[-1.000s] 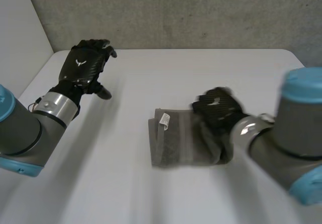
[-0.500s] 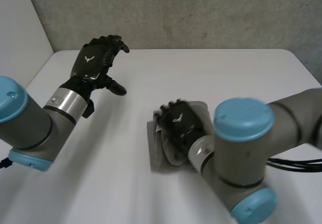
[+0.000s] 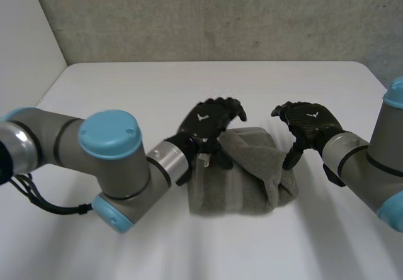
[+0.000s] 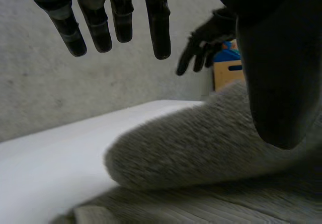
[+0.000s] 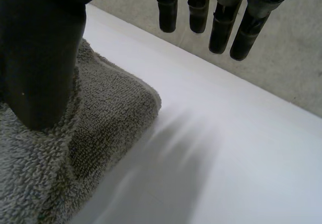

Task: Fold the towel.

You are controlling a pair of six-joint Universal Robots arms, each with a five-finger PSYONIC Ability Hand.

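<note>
The left hand (image 3: 208, 121) hangs over the far left part of the towel (image 3: 242, 182). Its fingers (image 4: 158, 27) are straight and spread, clear of the cloth, and its thumb (image 4: 271, 78) hovers over the towel's thick rolled fold (image 4: 201, 148), so it holds nothing. The right hand (image 3: 310, 121) hovers at the towel's far right side, its fingers (image 5: 221, 25) loosely extended above the table (image 5: 236, 148). Its thumb (image 5: 40, 58) points down and hovers over the towel's pile (image 5: 95, 133) near the right edge, and this hand grips nothing either.

The grey towel lies folded in the middle of the white table (image 3: 126, 97), its upper layer bunched into a lumpy ridge towards the right. A small white tag (image 3: 205, 162) shows at the towel's left side, just beside the left thumb. A grey wall (image 3: 220, 16) stands behind the table's far edge. In the left wrist view a cardboard box (image 4: 229, 73) sits far off, beyond the right hand (image 4: 206, 32).
</note>
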